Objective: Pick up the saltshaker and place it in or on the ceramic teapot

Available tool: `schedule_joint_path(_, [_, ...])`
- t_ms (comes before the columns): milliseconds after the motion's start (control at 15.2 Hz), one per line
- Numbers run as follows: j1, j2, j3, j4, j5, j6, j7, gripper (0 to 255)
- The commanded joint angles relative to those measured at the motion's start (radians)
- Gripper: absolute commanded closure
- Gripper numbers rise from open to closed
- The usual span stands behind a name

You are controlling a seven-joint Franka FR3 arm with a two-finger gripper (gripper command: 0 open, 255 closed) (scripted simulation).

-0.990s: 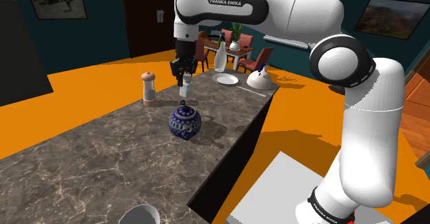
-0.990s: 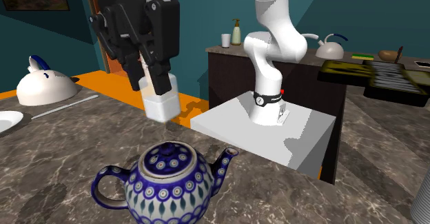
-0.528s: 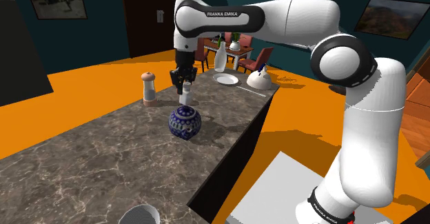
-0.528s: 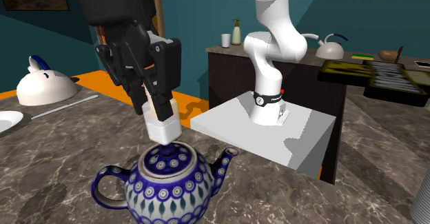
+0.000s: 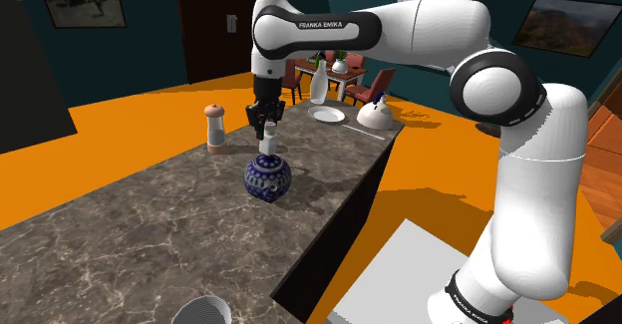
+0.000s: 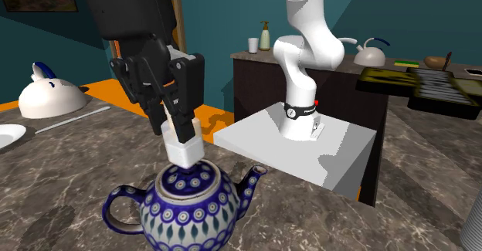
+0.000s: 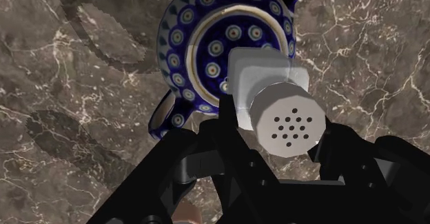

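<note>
White square-bodied saltshaker (image 6: 185, 150) with a perforated grey cap is clasped by its flat sides in the all-black two-finger gripper (image 6: 176, 126) right over the lid of the blue-and-white patterned round teapot (image 6: 189, 207) and is judged light, rigid and slippery.

White saltshaker (image 6: 184, 147) seemingly touching blue-patterned teapot (image 6: 185, 207) lid.

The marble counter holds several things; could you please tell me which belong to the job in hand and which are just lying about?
In the job: gripper, the white saltshaker it clasps, blue patterned teapot.
Lying about: brown-topped mill, white kettle, plate, white bottle.
</note>
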State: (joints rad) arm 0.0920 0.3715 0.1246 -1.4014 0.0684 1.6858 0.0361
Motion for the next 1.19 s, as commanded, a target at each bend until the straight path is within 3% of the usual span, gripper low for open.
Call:
schedule_joint_path(0, [0.0, 0.0, 0.0, 0.0, 0.0, 0.0, 0.0, 255])
schedule_joint_path(66, [0.0, 0.0, 0.0, 0.0, 0.0, 0.0, 0.0, 0])
schedule_joint_path(396, [0.0, 0.0, 0.0, 0.0, 0.0, 0.0, 0.0, 0])
schedule_joint_path(660, [-0.002, 0.034, -0.002, 0.178, -0.004, -0.144, 0.005, 0])
schedule_joint_path(1122, [-0.002, 0.035, -0.002, 0.178, -0.004, -0.144, 0.005, 0])
